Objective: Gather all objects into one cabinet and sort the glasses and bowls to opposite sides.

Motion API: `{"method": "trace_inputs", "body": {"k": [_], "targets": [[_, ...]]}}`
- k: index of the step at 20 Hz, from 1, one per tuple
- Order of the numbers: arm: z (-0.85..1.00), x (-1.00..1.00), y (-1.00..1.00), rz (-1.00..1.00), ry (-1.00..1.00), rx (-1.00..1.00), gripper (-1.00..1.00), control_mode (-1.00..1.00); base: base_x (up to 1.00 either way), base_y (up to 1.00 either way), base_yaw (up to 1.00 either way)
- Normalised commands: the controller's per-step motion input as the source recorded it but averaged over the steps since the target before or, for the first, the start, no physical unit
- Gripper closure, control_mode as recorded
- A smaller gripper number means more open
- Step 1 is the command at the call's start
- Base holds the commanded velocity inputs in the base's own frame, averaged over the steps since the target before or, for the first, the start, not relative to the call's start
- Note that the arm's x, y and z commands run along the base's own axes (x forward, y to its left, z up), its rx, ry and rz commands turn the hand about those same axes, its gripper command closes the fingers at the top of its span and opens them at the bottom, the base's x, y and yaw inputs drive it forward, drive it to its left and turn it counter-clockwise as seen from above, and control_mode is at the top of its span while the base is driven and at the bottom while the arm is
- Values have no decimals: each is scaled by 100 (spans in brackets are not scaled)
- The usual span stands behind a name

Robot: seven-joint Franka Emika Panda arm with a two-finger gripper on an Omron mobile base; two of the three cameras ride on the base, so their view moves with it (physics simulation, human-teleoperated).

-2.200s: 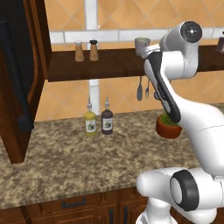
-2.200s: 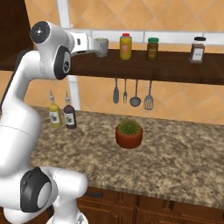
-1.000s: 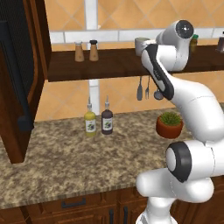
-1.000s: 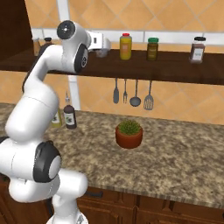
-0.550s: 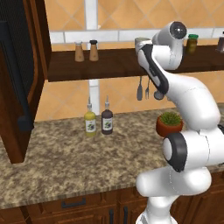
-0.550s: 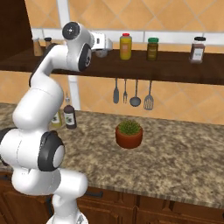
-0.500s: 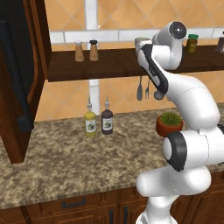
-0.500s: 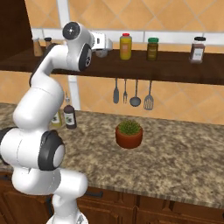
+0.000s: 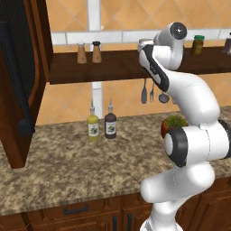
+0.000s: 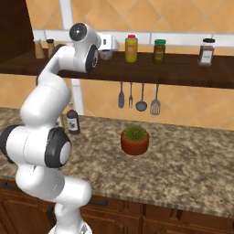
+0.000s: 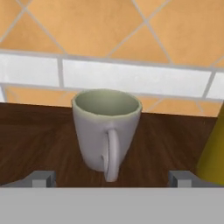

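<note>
Hand view looks straight at the mug, upright on the dark wooden shelf with its handle turned toward the camera and its pale inside showing at the rim; tiled wall rises close behind it. The gripper has its fingers spread wide, one tip low on each side of the mug and neither touching it, so the mug sits between them and a little beyond. A yellow bottle stands just beside the mug at the right edge, close to that side's fingertip. From the right base view the arm reaches up to the shelf, the hand level with the mug, which is partly hidden behind the wrist; the yellow bottle comes next along the shelf, then a green-lidded jar and a dark spice jar, well apart. Utensils hang under the shelf and a potted plant sits on the counter. Left base view shows the cabinet with its door open at far left, salt and pepper shakers on the shelf between it and the mug, and two bottles on the counter below
</note>
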Motion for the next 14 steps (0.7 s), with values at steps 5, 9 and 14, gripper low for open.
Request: {"method": "trace_inputs", "body": {"k": [5, 9, 14], "targets": [[-2, 20, 0, 0, 0, 0, -100, -100, 0, 0, 0], [-9, 17, 0, 0, 0, 0, 100, -100, 0, 0, 0], [-5, 6, 0, 0, 0, 0, 100, -100, 0, 0, 0]]}}
